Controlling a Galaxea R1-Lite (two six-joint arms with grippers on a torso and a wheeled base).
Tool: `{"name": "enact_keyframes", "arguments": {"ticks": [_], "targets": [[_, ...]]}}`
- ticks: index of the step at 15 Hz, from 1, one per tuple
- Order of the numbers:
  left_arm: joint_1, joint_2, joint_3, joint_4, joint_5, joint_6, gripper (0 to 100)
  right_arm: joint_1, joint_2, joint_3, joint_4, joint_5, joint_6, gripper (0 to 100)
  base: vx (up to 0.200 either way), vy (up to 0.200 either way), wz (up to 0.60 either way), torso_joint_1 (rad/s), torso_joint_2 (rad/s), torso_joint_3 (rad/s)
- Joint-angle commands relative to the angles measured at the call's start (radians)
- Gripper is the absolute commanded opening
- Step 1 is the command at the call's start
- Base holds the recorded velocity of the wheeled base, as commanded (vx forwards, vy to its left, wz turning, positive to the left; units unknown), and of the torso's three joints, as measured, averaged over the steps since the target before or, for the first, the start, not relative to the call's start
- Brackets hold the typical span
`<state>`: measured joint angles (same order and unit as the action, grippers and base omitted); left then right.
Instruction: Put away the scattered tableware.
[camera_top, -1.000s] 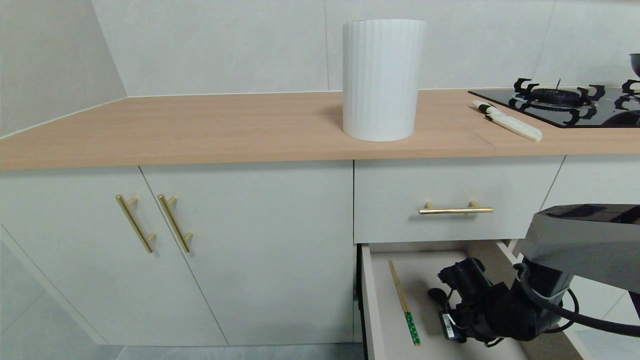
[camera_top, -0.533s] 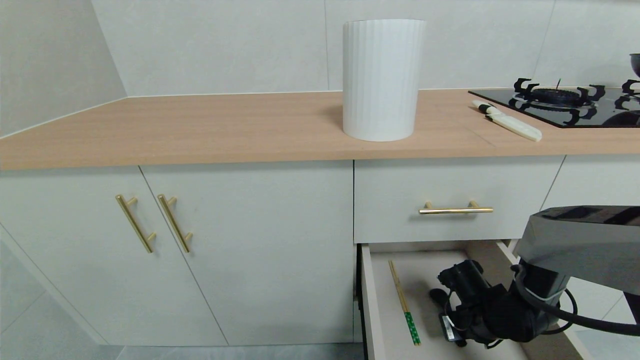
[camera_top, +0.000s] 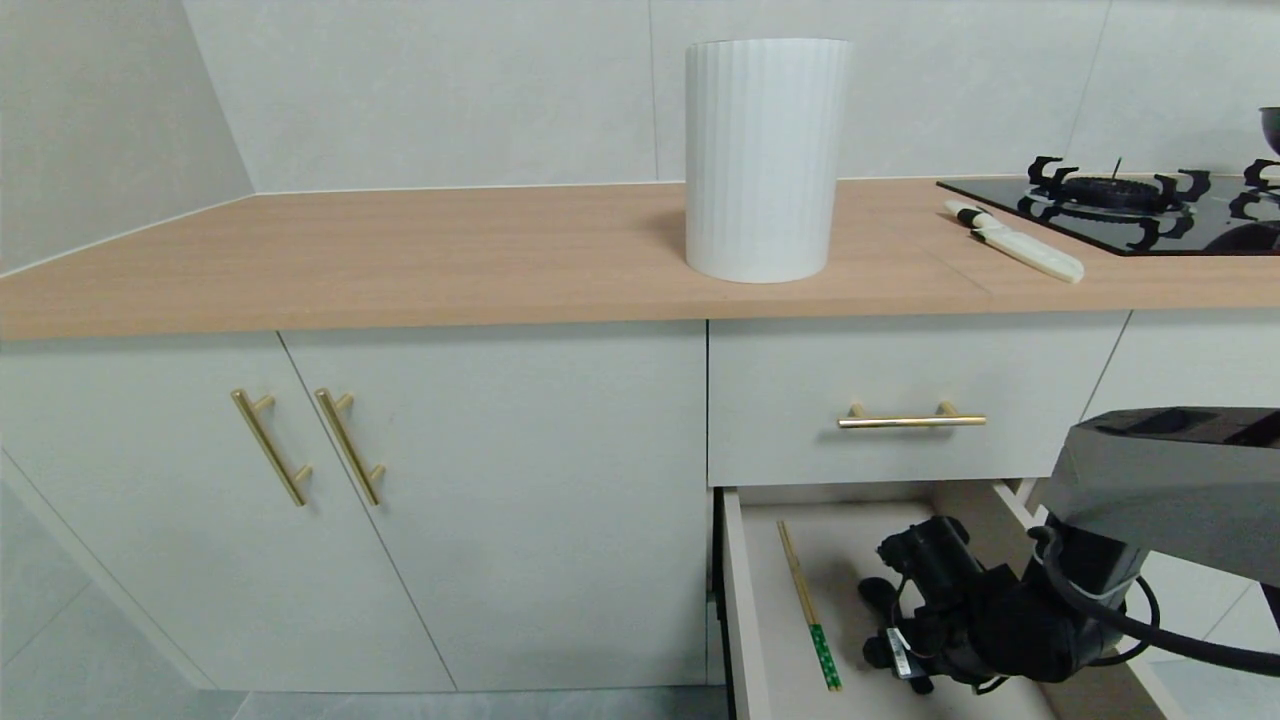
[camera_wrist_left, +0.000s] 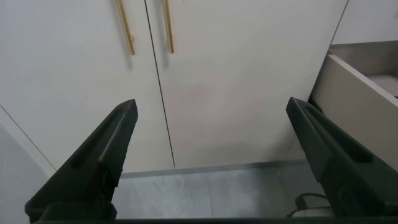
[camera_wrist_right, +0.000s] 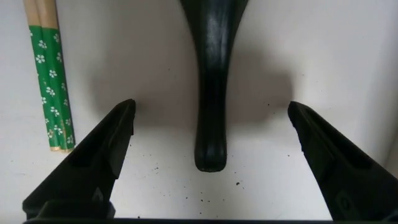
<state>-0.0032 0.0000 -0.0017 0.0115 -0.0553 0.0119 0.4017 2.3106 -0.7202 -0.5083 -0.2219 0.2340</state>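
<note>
Right gripper (camera_wrist_right: 210, 118) is hanging spread wide inside the open drawer (camera_top: 745, 600), over a black utensil (camera_wrist_right: 210, 74) lying on its floor, chopsticks (camera_wrist_right: 46, 74) lying just beside, knife (camera_top: 1015, 243) lying on the counter (camera_top: 450, 250) by the stove (camera_top: 1120, 205); left gripper (camera_wrist_left: 211, 124), likewise spread, is facing cabinet doors (camera_wrist_left: 236, 81).

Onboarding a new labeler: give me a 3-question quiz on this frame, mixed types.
1. True or false: the right gripper is shut on the black utensil.
2. The chopsticks lie: A on the floor, B in the drawer, C in a sink.
3. Fill in: on the counter, beside the stove, lies a ___.
Key: 1 false, it is open; 2 B; 3 knife.
</note>
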Motion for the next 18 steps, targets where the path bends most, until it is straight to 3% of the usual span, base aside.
{"name": "enact_keyframes", "arguments": {"ticks": [1,7,18], "targets": [[0.000,0.000,0.000,0.001,0.000,0.000,100,0.009,-0.125,0.025,0.022,-0.002,0.005,100,0.000,0.000,0.00,0.000,0.00,0.000],[0.000,0.000,0.000,-0.001,0.000,0.000,100,0.009,-0.586,0.042,0.395,0.006,0.057,100,0.000,0.000,0.00,0.000,0.00,0.000],[0.000,0.000,-0.001,0.001,0.000,-0.003,100,0.120,-0.872,0.091,0.502,-0.002,0.053,100,0.000,0.000,0.00,0.000,0.00,0.000]]}}
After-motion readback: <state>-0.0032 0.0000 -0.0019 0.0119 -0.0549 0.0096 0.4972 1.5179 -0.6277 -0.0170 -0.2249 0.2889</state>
